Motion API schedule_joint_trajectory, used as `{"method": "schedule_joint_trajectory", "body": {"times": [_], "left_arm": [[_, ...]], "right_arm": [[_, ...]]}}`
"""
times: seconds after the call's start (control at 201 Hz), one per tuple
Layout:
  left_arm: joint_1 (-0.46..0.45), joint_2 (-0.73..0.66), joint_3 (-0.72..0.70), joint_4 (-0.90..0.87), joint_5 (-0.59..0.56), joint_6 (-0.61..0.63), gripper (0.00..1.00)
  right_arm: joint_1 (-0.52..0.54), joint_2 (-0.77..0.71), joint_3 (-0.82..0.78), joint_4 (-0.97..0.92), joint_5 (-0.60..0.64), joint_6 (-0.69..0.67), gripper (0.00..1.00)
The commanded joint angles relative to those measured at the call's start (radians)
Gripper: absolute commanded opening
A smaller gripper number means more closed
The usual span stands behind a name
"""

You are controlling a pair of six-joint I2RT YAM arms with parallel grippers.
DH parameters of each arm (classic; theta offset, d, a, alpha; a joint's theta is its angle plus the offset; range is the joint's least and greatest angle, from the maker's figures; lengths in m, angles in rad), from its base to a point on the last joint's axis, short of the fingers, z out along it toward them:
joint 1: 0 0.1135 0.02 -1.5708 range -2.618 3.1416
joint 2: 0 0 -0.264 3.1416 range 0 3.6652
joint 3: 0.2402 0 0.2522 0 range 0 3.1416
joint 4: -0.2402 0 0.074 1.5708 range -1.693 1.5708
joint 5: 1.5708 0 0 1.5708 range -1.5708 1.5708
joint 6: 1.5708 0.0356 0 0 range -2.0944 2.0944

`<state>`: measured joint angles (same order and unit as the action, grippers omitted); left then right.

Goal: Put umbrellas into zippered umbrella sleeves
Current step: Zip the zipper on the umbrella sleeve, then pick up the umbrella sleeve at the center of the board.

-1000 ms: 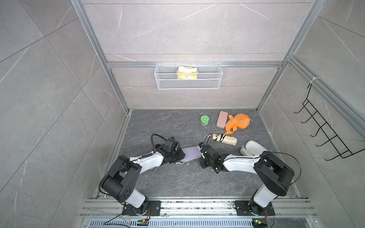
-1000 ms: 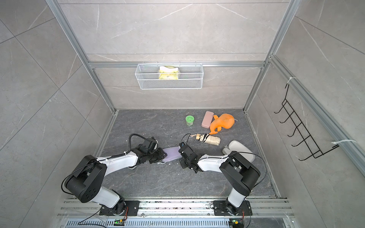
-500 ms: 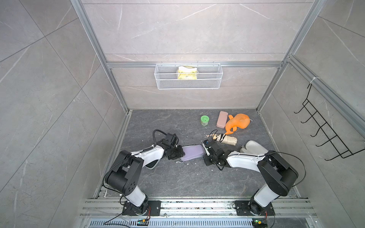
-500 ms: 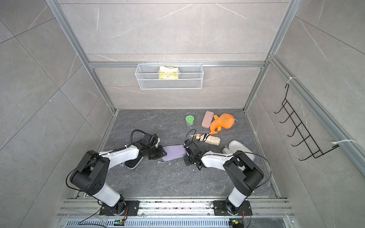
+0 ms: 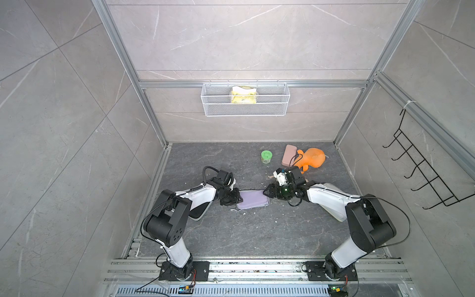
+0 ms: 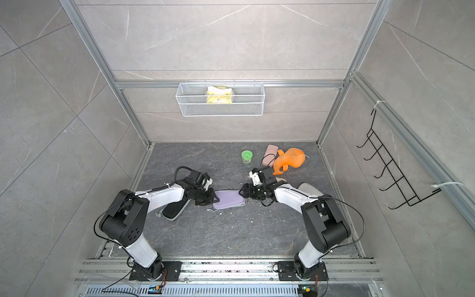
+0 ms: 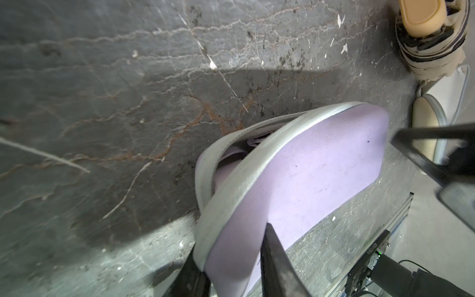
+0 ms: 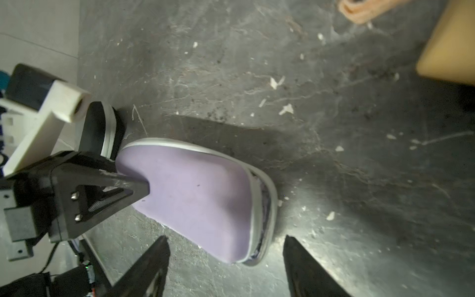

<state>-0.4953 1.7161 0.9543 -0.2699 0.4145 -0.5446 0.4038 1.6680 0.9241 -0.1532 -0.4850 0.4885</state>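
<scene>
The lilac sleeve [image 5: 253, 203] [image 6: 228, 200] lies flat mid-floor. My left gripper [image 5: 237, 199] [image 7: 231, 267] is shut on its left end, one finger [image 8: 123, 183] lying on the lid. The zip gapes along one side, and lilac umbrella fabric [image 7: 228, 158] shows inside. At the sleeve's right end my right gripper [image 5: 267, 194] [image 8: 226, 240] stands open, its fingers on either side of the tip and not touching it. The beige umbrella [image 7: 431, 46] lies behind the right wrist. A black sleeve [image 6: 174, 209] sits under the left arm, and a cream sleeve [image 6: 308, 189] under the right arm.
A green jar [image 5: 266, 156], a pink case [image 5: 289, 155] and an orange plush toy [image 5: 312, 160] lie at the back right. A wire basket [image 5: 245, 108] hangs on the back wall. A black hook rack [image 5: 421, 169] is on the right wall.
My right gripper, shut a second ago at the sleeve's right end, has opened. The left arm has shifted and turned a little while keeping its hold, uncovering the black sleeve.
</scene>
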Motion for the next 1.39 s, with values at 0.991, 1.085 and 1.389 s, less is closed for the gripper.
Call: {"method": "schedule_joint_trajectory", "body": {"times": [0.991,1.085,1.389], "left_arm": [[0.165,-0.247,-0.273,0.445,0.144,-0.466,0.91],[0.077,-0.332,-0.387,0.587,-0.004,-0.615,0.95],[-0.232,-0.231,-0.482,0.881,-0.400,-0.803,0.99]], "right_arm": [[-0.036,0.082,-0.256,0.617,-0.243,0.584,0.07],[-0.028,0.073,-0.299,0.707,-0.213,0.684,0.07],[0.123,0.007,-0.358,0.819,-0.004,0.889,0.04]]}}
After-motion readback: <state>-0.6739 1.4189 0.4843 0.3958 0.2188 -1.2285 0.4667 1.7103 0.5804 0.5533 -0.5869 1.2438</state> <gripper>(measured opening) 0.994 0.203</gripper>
